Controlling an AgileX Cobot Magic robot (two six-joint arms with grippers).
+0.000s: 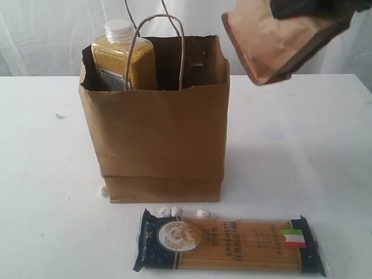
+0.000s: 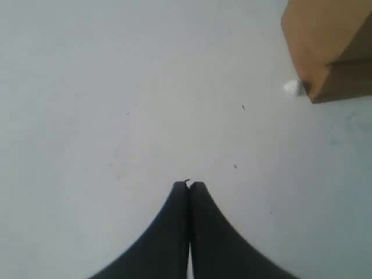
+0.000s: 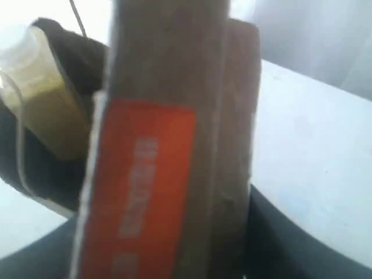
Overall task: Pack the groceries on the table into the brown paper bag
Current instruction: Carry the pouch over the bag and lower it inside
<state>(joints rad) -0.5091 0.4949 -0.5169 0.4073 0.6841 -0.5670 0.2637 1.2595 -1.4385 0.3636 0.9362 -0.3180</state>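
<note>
The bottle is in the bag. The right pincer, clamped on the pouch, hangs near its rim. The spaghetti lies outside; the left pincer is together.

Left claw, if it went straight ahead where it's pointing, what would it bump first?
Probably the white table, though depth is unclear; the brown paper bag sits off to one side.

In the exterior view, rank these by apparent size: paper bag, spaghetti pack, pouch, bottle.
1. paper bag
2. spaghetti pack
3. pouch and bottle: unsure; bottle is half hidden in the bag, pouch is cut off at the frame top.
</note>
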